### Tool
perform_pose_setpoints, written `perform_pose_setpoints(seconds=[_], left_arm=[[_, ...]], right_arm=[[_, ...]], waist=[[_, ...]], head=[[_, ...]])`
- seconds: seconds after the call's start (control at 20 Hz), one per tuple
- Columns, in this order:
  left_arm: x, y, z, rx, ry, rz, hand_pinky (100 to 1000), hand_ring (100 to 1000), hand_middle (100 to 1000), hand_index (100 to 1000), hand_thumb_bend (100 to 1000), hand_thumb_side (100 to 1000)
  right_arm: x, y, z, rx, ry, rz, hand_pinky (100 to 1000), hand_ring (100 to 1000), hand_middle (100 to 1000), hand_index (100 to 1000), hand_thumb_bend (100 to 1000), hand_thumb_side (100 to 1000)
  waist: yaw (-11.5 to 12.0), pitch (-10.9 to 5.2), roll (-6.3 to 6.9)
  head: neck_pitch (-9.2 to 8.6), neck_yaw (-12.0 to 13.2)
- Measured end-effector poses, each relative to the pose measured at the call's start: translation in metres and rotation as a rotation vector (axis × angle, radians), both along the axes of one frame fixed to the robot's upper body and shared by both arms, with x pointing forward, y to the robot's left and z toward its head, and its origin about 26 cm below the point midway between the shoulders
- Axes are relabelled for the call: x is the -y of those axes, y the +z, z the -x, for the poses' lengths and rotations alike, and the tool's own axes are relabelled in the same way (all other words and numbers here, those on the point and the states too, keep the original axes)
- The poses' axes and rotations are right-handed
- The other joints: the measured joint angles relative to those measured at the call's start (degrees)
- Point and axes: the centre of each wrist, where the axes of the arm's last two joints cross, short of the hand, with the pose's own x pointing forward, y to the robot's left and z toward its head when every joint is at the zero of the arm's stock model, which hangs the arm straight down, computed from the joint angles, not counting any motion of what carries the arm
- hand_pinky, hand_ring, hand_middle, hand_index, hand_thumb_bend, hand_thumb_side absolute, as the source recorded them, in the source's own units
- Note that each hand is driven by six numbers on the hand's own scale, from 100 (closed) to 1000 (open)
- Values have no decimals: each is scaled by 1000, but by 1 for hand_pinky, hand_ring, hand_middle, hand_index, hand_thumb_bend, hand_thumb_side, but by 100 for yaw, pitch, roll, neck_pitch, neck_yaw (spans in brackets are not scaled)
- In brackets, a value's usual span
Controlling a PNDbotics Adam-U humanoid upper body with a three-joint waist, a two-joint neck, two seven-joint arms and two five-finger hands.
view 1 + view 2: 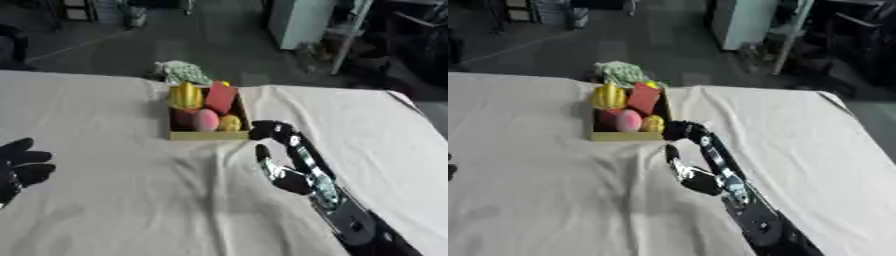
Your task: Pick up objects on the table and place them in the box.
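While the shallow tan cardboard box (206, 134) sits at twelve o'clock on the white cloth-covered table (105, 200), it holds a yellow banana bunch (185, 95), a red flat block (220, 97), a pink round fruit (206, 120) and a small yellow fruit (230, 122). At the box's four o'clock corner the black-and-silver right hand (284, 165) reaches, fingers extended and released, grasping nothing. At nine o'clock the black left hand (19, 167) hovers with relaxed fingers. Beyond the box's twelve o'clock edge lies a green patterned bundle (623, 72).
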Motion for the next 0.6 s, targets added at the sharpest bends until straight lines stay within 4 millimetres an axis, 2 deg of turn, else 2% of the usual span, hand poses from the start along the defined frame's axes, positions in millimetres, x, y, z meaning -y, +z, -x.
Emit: perform_pose_setpoints(seconds=[0.15,0.6], left_arm=[[-1,-3,1,-12,1,6,842,774,750,920,100,815],[-2,-8,4,-26,28,27,830,762,739,915,100,793]], right_arm=[[3,5,13,-24,9,-30,696,670,638,824,100,487],[14,45,37,-42,22,-125,696,664,630,812,100,483]], waist=[[-40,-45,14],[-135,-122,79]], head=[[26,5],[73,43]])
